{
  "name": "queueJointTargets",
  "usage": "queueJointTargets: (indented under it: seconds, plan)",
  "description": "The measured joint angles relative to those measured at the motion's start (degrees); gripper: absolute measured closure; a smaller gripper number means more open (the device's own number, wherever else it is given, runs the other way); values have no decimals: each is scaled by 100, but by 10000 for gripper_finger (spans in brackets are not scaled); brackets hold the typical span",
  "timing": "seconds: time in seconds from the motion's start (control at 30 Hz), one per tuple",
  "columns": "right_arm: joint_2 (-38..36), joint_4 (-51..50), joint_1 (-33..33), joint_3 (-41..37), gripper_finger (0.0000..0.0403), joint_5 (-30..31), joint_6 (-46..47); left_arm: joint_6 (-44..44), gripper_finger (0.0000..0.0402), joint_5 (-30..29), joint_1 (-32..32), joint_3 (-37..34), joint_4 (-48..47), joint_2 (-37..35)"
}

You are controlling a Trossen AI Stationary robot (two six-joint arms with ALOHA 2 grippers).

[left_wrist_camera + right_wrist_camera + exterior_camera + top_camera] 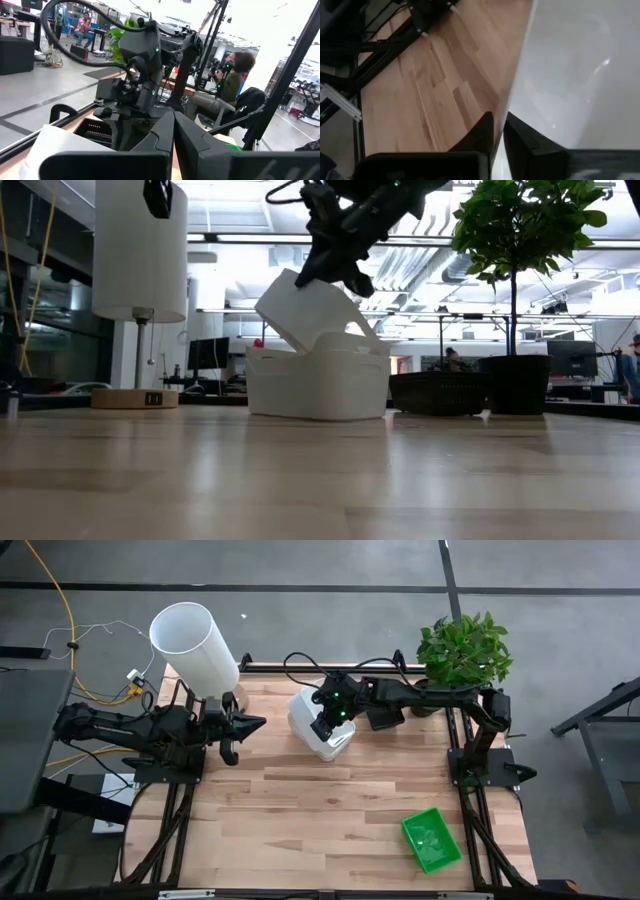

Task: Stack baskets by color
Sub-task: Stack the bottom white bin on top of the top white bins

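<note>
Across the wooden table (pixel 300 800), the tall white cylinder (pixel 195 645) stood upright at the far left corner and the potted plant (pixel 463 650) stood at the far right. Near the middle of the far edge a white basket (pixel 318 385) sat flat, and a second white basket (pixel 305 310) hung tilted over it, its lower edge dipping into the first. The right tool (pixel 325 730) pinched that tilted basket's rim between its fingers. A black mesh basket (pixel 438 393) rested just beside the plant pot. The green basket (pixel 431 840) lay alone near the front right. The left tool (pixel 240 725) hovered by the cylinder, fingers pressed together, holding nothing.
</note>
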Motion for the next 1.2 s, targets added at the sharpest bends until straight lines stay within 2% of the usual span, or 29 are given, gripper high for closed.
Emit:
queueJointTargets:
  seconds: [0.03, 0.17, 0.3, 0.53, 0.67, 0.87, 1.1, 1.2]
  plan:
    - [-5, 20, 4, 4, 386, -36, -52, -2, 401, 0, 0, 0, 0, 0]
    - [-1, -113, 81, 177, 393, -13, -14, -2, 401, 0, 2, 0, 0, 0]
    - [-1, -633, 149, 734, 399, 191, -174, 45, 401, -2, 0, 0, 0, 0]
    - [-7, -2098, 248, 1905, 402, 1058, -416, 100, 401, -41, 2, 0, 0, 0]
    - [-5, -2813, 337, 2095, 403, 1595, -179, 105, 401, -263, 2, 0, 2, 0]
    - [121, -2925, 680, 2109, 403, 1939, 254, 156, 401, -478, 4, 0, 2, 2]
    - [636, -2493, 1086, 2109, 403, 2276, 525, 243, 401, -617, 4, 0, 7, 4]
    - [874, -2620, 1175, 2108, 403, 2521, 580, 204, 401, -629, 4, 0, 9, 4]
